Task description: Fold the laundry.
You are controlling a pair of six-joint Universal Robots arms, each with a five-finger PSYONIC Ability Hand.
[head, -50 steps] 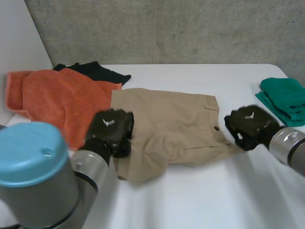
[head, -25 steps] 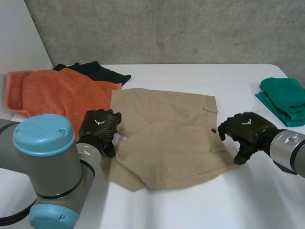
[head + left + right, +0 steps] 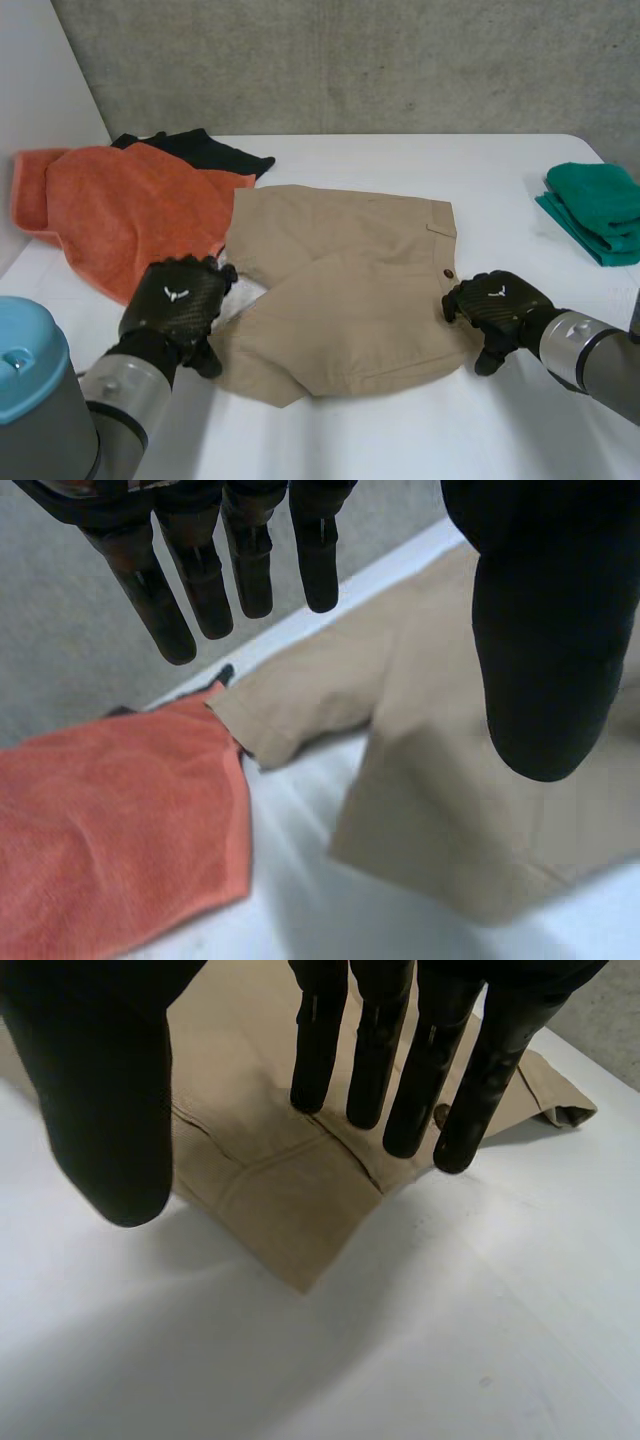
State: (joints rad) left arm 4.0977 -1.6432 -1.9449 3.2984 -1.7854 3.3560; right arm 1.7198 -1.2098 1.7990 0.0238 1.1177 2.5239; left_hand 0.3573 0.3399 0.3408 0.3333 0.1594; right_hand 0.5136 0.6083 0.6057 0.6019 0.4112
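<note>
Tan fabric shorts (image 3: 350, 290), partly folded, at the centre of the head view on the white table (image 3: 400, 430).
Left hand (image 3: 178, 305) at the shorts' lower-left edge, fingers straight, holding nothing; right hand (image 3: 497, 308) at their right edge, likewise spread and empty. Orange terry towel (image 3: 120, 215) and black garment (image 3: 205, 150) upper left; folded green cloth (image 3: 595, 205) far right.

Left hand (image 3: 178, 303) and right hand (image 3: 497, 306), both uncurled, palms down

Left hand (image 3: 175, 305) further left; shorts (image 3: 350, 300) flatter.
</note>
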